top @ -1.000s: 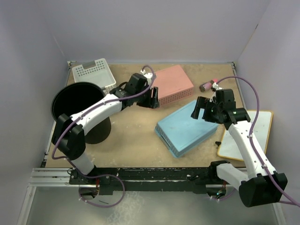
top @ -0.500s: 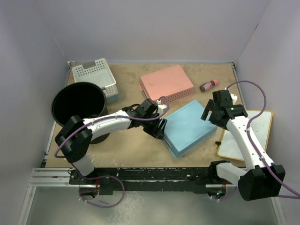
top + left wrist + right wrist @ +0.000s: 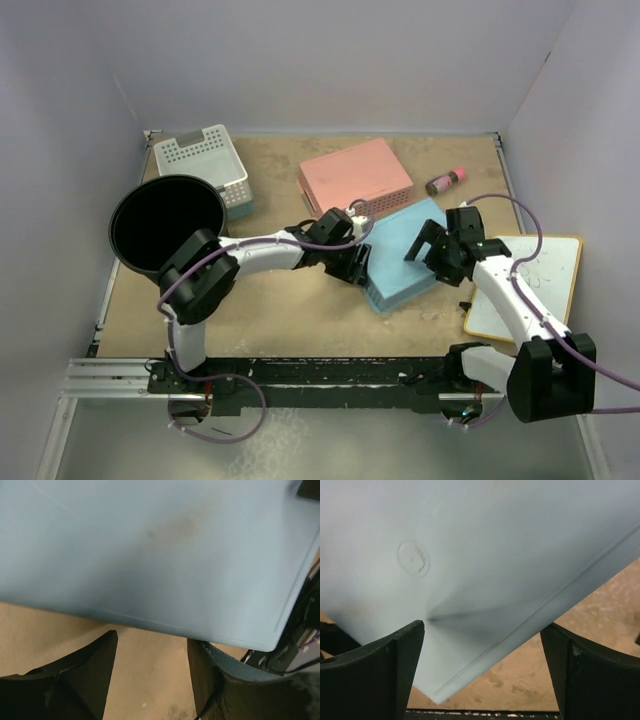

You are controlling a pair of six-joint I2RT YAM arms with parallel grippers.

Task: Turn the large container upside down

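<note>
Flanking the blue box [image 3: 400,255], the left gripper [image 3: 352,264] is half spread and the right gripper [image 3: 428,246] wide, both empty, the box's corner seemingly between the right one's fingers. The black bin [image 3: 160,225] stands upright well to the left of the left gripper, untouched; flipping it needs a rim grip.

large container [image 3: 165,222] plastic; blue box [image 3: 495,540] smooth, matt

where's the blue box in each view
top: blue box mid-frame, below the pink basket.
left wrist: blue box fills the upper frame.
right wrist: blue box fills the upper left.
shared landmark: tan table under the box.
</note>
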